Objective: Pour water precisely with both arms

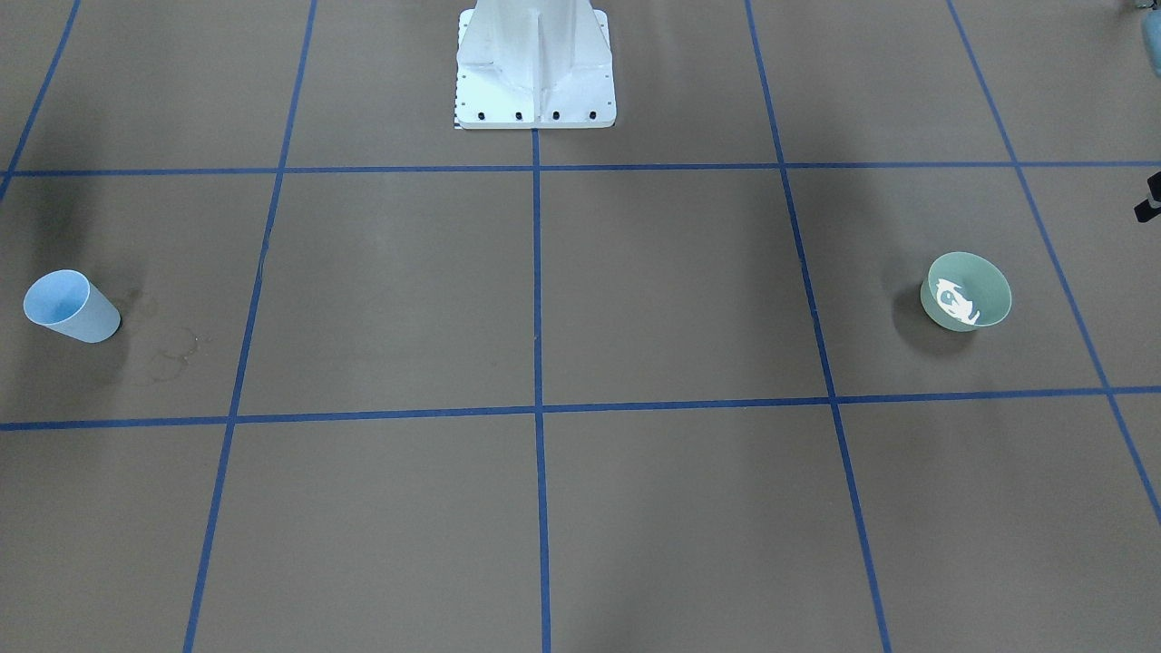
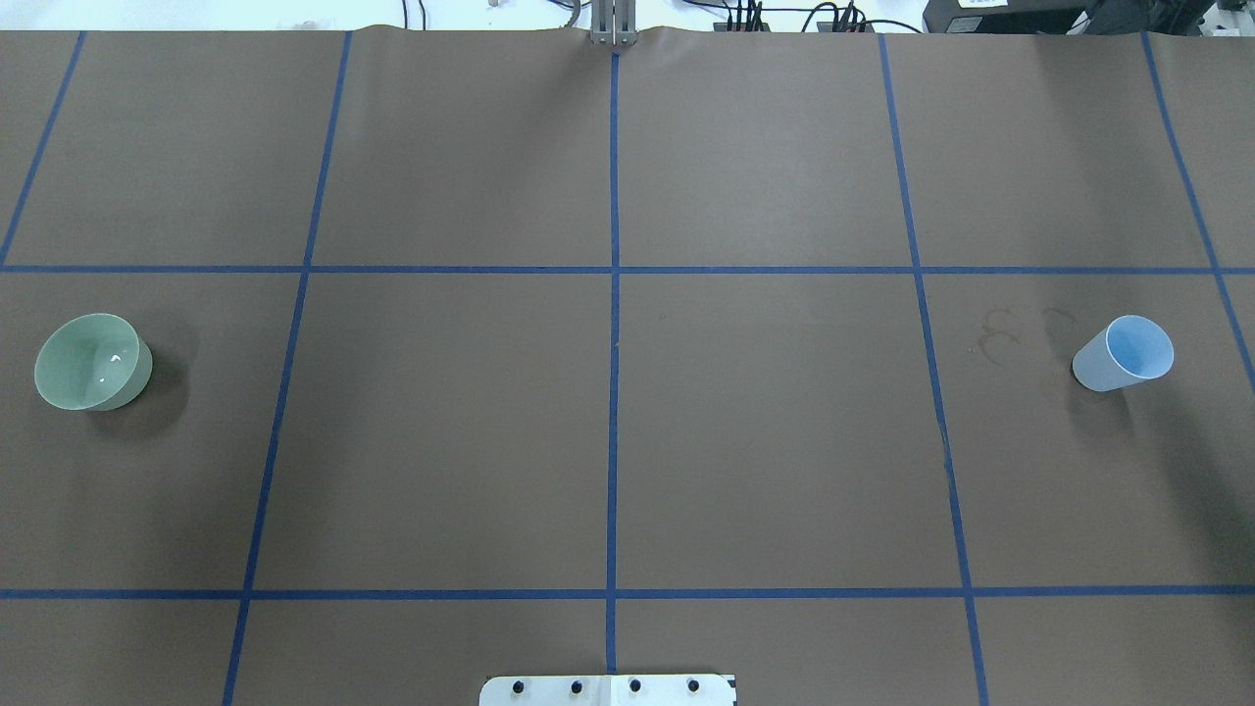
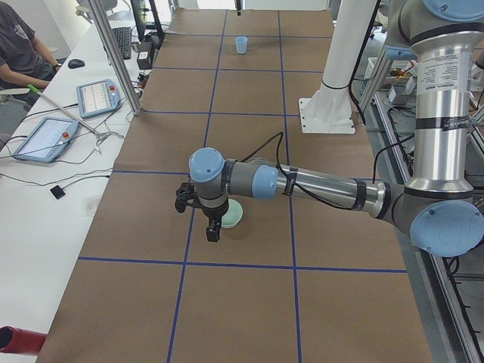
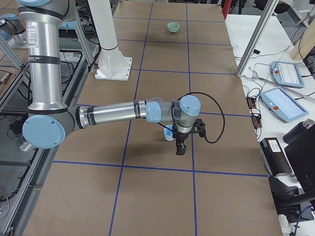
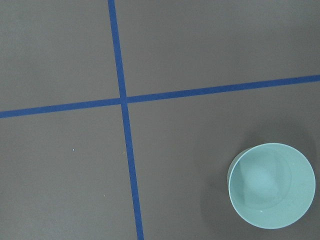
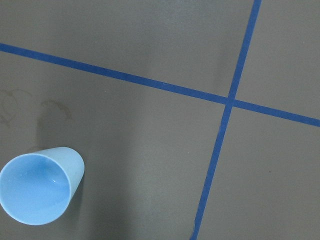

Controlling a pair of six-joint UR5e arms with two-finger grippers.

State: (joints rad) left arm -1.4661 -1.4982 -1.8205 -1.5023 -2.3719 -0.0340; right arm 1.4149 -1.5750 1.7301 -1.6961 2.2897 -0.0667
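arms (image 3: 325, 187) show only in side views, jaws look open; overhead catches probable water (image 2: 116, 359) in bowl (image 2: 69, 387).

Print on the left arm (image 3: 445, 83) and right arm (image 4: 40, 46) is illegible.

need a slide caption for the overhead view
Green bowl with a glint of water at left, blue cup at right beside faint ring stains, on a blue-taped table.

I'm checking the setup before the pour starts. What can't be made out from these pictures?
Left gripper: seen only in the left side view, small and dark; open, but how wide is unclear.
Right gripper: likewise, right side view, and barely in the left one.
Blue cup: right wrist view shows no sure glint, so whether it holds anything is unclear.
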